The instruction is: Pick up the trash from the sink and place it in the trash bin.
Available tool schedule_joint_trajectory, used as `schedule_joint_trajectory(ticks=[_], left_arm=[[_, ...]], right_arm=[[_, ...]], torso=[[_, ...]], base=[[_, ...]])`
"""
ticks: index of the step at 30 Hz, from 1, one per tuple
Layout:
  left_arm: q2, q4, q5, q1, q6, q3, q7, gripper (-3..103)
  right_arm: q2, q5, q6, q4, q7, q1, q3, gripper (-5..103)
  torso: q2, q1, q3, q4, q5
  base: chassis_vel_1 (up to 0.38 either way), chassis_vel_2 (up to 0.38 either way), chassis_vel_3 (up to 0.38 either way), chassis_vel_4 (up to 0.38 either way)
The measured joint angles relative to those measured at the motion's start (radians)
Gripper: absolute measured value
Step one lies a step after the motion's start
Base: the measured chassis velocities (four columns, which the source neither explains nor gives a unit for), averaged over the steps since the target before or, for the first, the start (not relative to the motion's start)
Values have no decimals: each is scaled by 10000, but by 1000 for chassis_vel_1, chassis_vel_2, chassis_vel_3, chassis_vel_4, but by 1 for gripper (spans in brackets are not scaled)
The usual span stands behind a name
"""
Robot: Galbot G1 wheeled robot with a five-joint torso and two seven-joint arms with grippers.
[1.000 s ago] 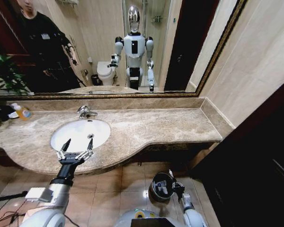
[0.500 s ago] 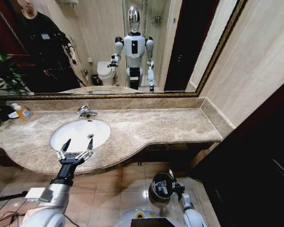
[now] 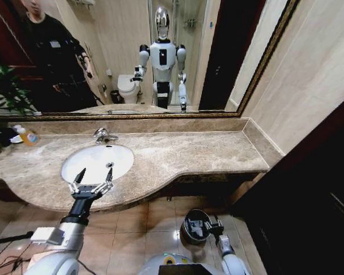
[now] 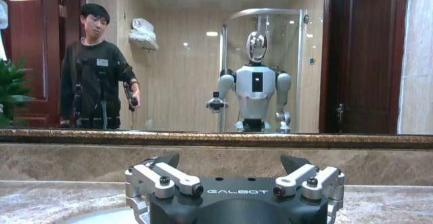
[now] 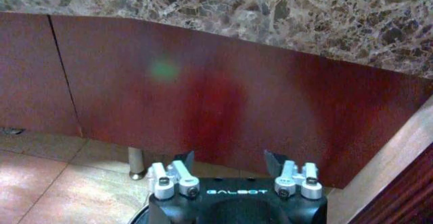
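The white oval sink [image 3: 94, 157] is set in the beige marble counter [image 3: 189, 152]. I make out no trash in the basin, just its drain. My left gripper [image 3: 96, 172] hovers open over the sink's near rim with nothing between its fingers; in the left wrist view the left gripper [image 4: 230, 160] faces the mirror. The dark round trash bin [image 3: 192, 228] stands on the tiled floor below the counter. My right gripper [image 3: 206, 226] is open at the bin's right rim; in the right wrist view the right gripper [image 5: 226, 162] is empty and faces the red-brown cabinet panel [image 5: 203, 107].
A chrome faucet [image 3: 103, 135] stands behind the basin. An orange-liquid bottle [image 3: 27, 136] sits at the counter's far left near a plant [image 3: 6, 91]. A wall mirror runs behind the counter. A dark wooden door or panel [image 3: 309, 200] bounds the right side.
My right gripper has opened beside the bin. The left arm has not moved.
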Motion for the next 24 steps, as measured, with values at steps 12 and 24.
schedule_joint_trajectory(ticks=[12, 24], left_arm=[[0, 0, 0, 0, 0, 0, 0, 100], [0, 0, 0, 0, 0, 0, 0, 100]], right_arm=[[185, -60, 21, 50, 147, -8, -189, 100], [110, -32, 218, 14, 196, 33, -280, 100]], torso=[[0, 0, 0, 0, 0], [0, 0, 0, 0, 0]], base=[[0, 0, 0, 0], [0, 0, 0, 0]])
